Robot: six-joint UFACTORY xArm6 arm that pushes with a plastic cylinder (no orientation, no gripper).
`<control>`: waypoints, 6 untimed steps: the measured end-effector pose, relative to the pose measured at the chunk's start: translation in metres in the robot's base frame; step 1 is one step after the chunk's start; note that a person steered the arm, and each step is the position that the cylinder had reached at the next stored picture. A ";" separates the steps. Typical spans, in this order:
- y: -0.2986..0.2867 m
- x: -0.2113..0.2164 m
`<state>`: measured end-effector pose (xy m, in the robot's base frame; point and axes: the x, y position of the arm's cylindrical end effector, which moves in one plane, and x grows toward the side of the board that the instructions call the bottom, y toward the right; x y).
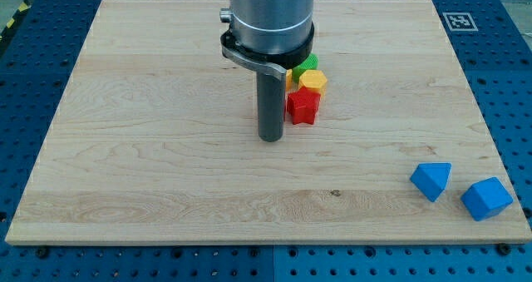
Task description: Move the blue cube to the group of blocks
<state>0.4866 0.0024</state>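
Note:
The blue cube (486, 199) sits at the board's bottom right corner, near the edge. A blue triangular block (431, 180) lies just to its left, apart from it. The group of blocks is at the top centre: a green block (308, 62), a yellow block (314, 81) and a red star-shaped block (302, 106), packed close together. The arm's body hides part of the group. My tip (270, 138) rests on the board just left of and below the red star, far to the left of the blue cube.
The wooden board (150, 149) lies on a blue perforated table. A printed marker tag (459, 21) sits off the board's top right corner. The arm's grey cylinder (270, 16) hangs over the top centre.

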 end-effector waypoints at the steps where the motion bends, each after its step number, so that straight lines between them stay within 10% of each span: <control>1: 0.000 -0.022; 6: 0.080 0.041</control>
<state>0.5280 0.0824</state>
